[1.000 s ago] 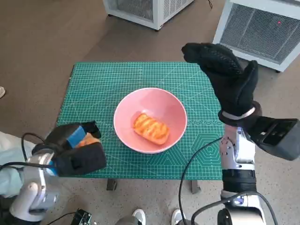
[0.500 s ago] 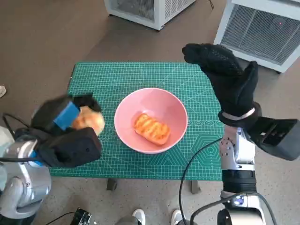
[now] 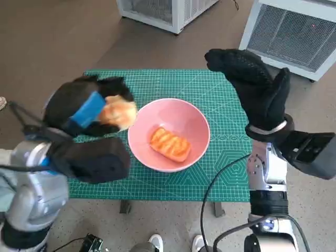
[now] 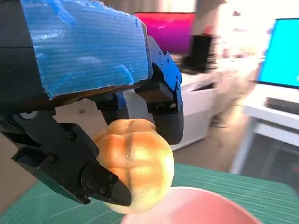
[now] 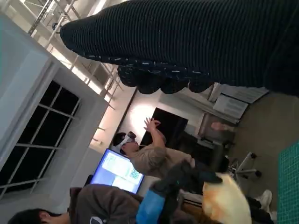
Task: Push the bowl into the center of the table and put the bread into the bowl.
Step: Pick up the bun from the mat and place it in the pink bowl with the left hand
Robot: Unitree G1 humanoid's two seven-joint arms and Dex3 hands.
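Left hand (image 3: 86, 113) grasps a round bread roll (image 3: 118, 113) above the table (image 3: 220, 173), just beside the left rim of the pink bowl (image 3: 169, 134). Bowl sits mid-table with a grilled bread piece (image 3: 169, 144) inside. Right hand (image 3: 252, 89) is raised over the table's right side, released, holding nothing.

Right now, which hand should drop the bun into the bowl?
Left. The left hand already holds the bun in its fingers, raised just beside the bowl. The right hand is lifted off to the other side, holding nothing.
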